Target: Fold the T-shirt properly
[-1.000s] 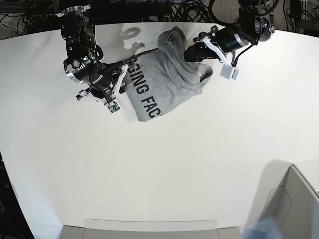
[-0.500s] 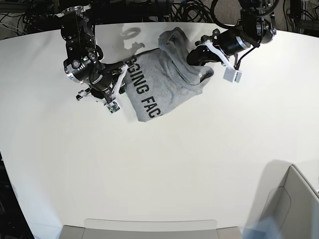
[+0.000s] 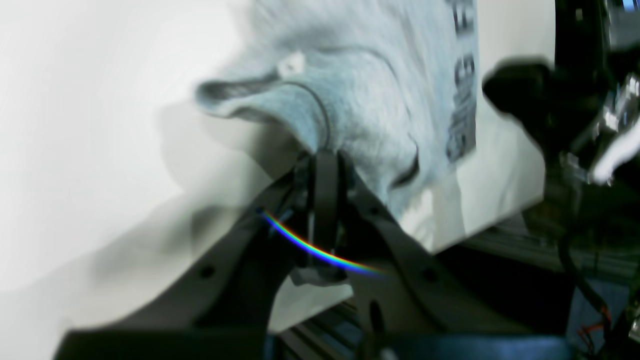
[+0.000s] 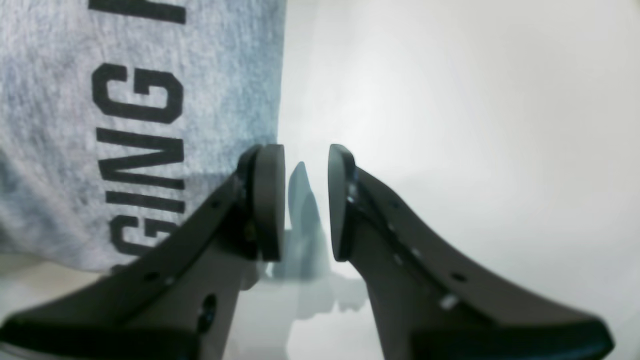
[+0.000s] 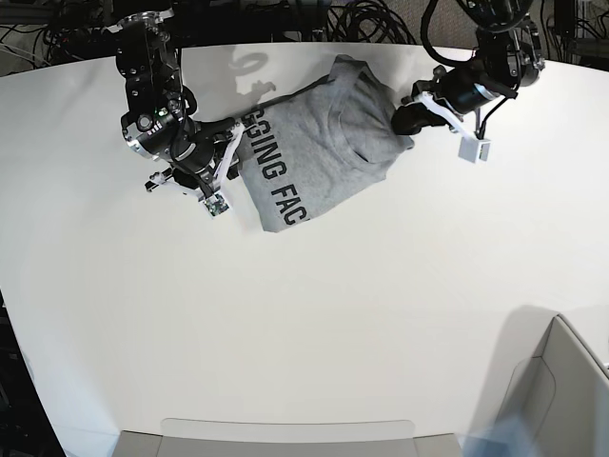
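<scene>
The heather-grey T-shirt (image 5: 324, 143) lies crumpled at the back middle of the white table (image 5: 285, 314), with black lettering (image 5: 276, 176) facing up along its left side. My left gripper (image 5: 407, 119) is shut on the shirt's right edge. In the left wrist view its closed tips (image 3: 325, 157) pinch a fold of the cloth (image 3: 360, 85) near the collar. My right gripper (image 5: 235, 141) sits at the shirt's left edge. In the right wrist view it (image 4: 305, 200) stands slightly open and empty, just beside the lettered cloth (image 4: 60, 100).
A grey open box (image 5: 561, 381) stands at the front right corner. A flat grey tray edge (image 5: 285, 433) runs along the front. Dark cables (image 5: 362, 19) lie behind the table's far edge. A white camera block (image 5: 471, 149) hangs off the left arm.
My left gripper has moved right and slightly to the front, pulling the shirt's bunched right part outward and spreading it. The right arm has not moved.
</scene>
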You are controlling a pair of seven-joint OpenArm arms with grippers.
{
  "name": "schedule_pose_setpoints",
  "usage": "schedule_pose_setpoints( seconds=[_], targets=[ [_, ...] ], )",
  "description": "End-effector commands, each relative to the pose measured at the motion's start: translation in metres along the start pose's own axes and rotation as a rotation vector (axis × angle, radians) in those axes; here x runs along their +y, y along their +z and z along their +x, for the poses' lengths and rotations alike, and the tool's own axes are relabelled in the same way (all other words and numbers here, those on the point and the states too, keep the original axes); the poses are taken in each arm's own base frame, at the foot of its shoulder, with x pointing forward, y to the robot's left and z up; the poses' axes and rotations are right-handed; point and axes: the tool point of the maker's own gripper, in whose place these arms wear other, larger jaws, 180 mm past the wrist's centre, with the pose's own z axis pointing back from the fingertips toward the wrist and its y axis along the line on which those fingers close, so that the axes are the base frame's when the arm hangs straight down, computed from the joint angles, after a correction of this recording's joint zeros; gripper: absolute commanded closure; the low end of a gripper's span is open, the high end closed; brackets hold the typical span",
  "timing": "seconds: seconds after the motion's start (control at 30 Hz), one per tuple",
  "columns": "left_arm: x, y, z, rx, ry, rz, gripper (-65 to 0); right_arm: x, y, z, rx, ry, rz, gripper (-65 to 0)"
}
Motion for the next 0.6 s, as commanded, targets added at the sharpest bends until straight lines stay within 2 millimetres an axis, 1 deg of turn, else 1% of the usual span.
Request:
schedule_pose_setpoints(
  seconds=[0.0, 0.07, 0.13, 0.17, 0.23, 0.3, 0.37, 0.4, 0.47, 0.5, 0.57],
  targets=[
    [-0.002, 0.006, 0.01, -0.04, -0.01, -0.01, 0.0, -0.004, 0.003, 0.009, -0.032, 0.006, -0.012, -14.0],
    [0.0, 0.007, 0.012, -0.046, -0.009, -0.003, 0.0, -0.004, 0.003, 0.009, -0.032, 0.006, -0.012, -14.0],
    [-0.002, 0.006, 0.015, -0.049, -0.016, -0.009, 0.0, -0.005, 0.004, 0.01, -0.035, 0.006, -0.014, -14.0],
    [-0.004, 0.005, 0.015, -0.034, -0.022, -0.014, 0.0, -0.005, 0.004, 0.01, -0.035, 0.006, -0.014, -14.0],
    [-0.007, 0.002, 0.009, 0.021, -0.035, -0.025, 0.0, -0.005, 0.004, 0.012, -0.038, 0.006, -0.014, -14.0],
    [-0.007, 0.003, 0.011, 0.041, -0.046, -0.023, 0.0, -0.005, 0.005, 0.014, -0.048, 0.007, -0.013, -14.0],
    [-0.007, 0.004, 0.012, 0.033, -0.046, -0.02, -5.8, -0.006, 0.006, 0.017, -0.055, 0.009, -0.016, -14.0],
    [-0.004, 0.006, 0.015, 0.018, -0.042, -0.012, -9.2, -0.008, 0.006, 0.023, -0.068, 0.014, -0.02, -14.0],
    [0.01, 0.017, 0.024, -0.029, -0.017, 0.028, -12.7, -0.011, 0.007, 0.027, -0.077, 0.015, -0.027, -14.0],
    [0.023, 0.028, 0.026, -0.053, 0.009, 0.066, -13.1, -0.013, 0.008, 0.032, -0.087, 0.017, -0.031, -13.9],
    [0.039, 0.043, 0.034, -0.106, 0.041, 0.112, -12.5, -0.016, 0.009, 0.04, -0.105, 0.021, -0.039, -13.9]
  ],
)
